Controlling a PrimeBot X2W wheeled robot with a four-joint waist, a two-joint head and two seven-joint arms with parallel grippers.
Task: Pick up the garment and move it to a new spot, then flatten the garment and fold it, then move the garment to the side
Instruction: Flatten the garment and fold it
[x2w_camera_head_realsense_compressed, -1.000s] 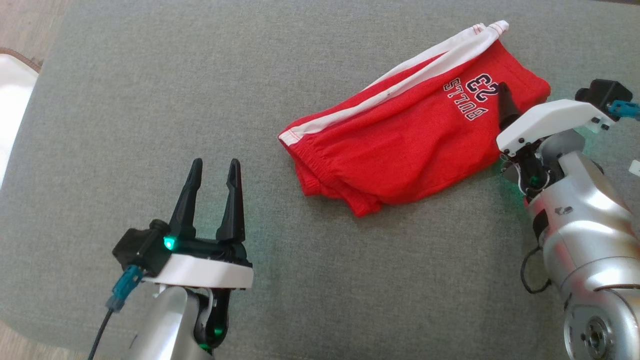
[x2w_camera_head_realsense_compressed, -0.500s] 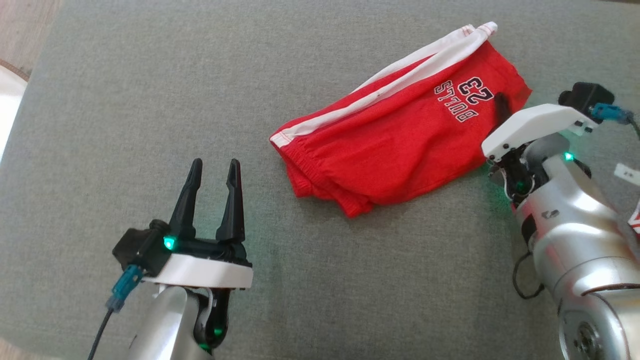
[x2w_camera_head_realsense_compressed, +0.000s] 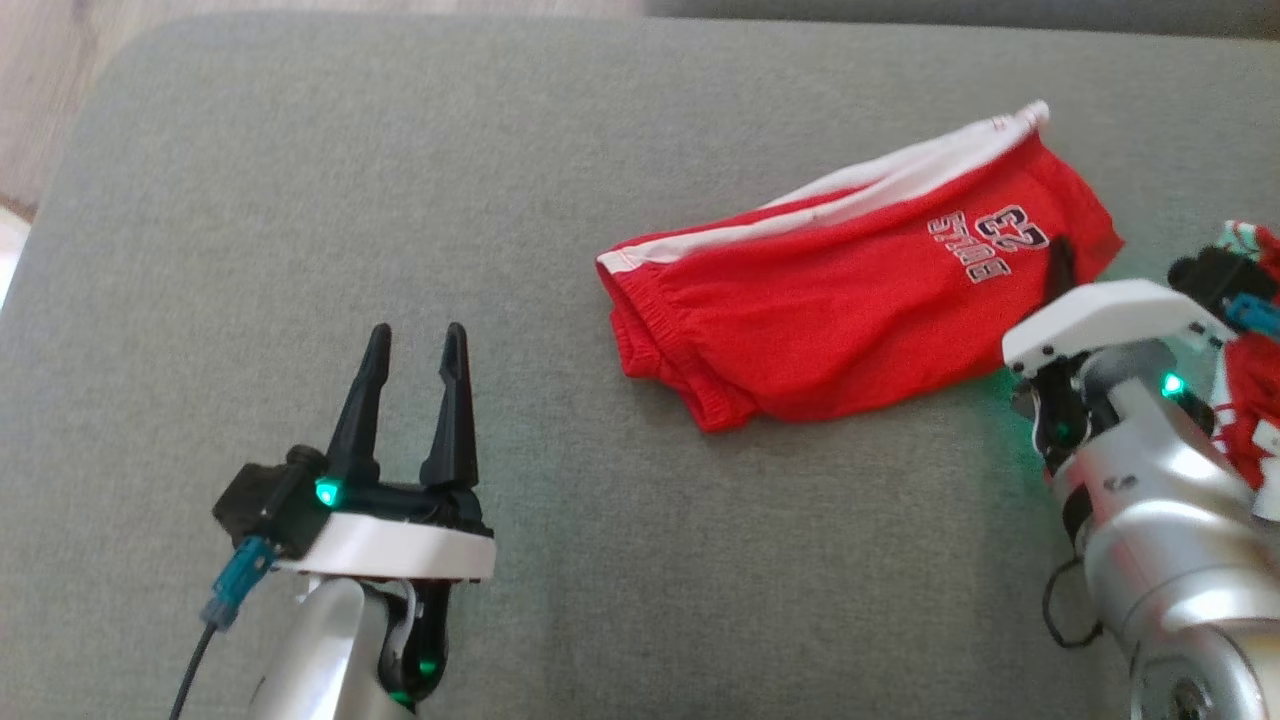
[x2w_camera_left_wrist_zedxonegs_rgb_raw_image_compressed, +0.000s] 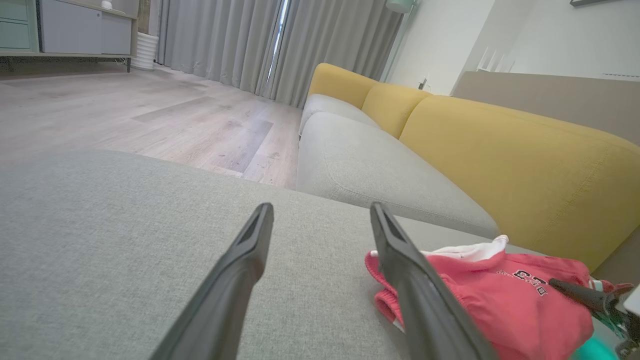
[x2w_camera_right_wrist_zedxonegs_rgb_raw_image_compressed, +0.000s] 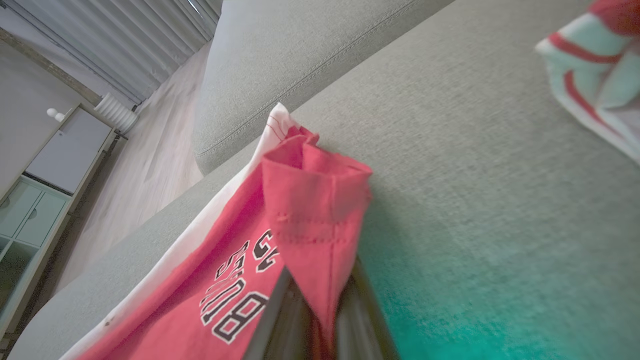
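my right fingers (x2w_camera_head_realsense_compressed: 1058, 264) are pinched tight on a fold of the garment (x2w_camera_head_realsense_compressed: 830, 320), at the hemmed corner next to the printed number. in the right wrist view that hem stands up out of the grip like a small hood, so the hold looks sound. my left fingers (x2w_camera_head_realsense_compressed: 417, 338) are spread wide with nothing between them. they hover above the near left part of the grey cushion (x2w_camera_head_realsense_compressed: 300, 200), well apart from the cloth.

the garment is a pair of red shorts with a white side stripe. it lies across the far right part of the cushion, with the waistband end pointing toward the middle and the printed end toward the right edge. only the pinched corner is raised; the rest rests on the cushion. a second piece of cloth (x2w_camera_right_wrist_zedxonegs_rgb_raw_image_compressed: 585, 65), striped red and pale, sits just beyond my right wrist at the right edge.

my reading is that the grasp is made and the move is under way. the shorts look doubled leg over leg and lie fairly flat, gathered only at the waistband, so i count them as flattened and folded. that leaves the last shift to the side. my left fingers have no part in it yet.
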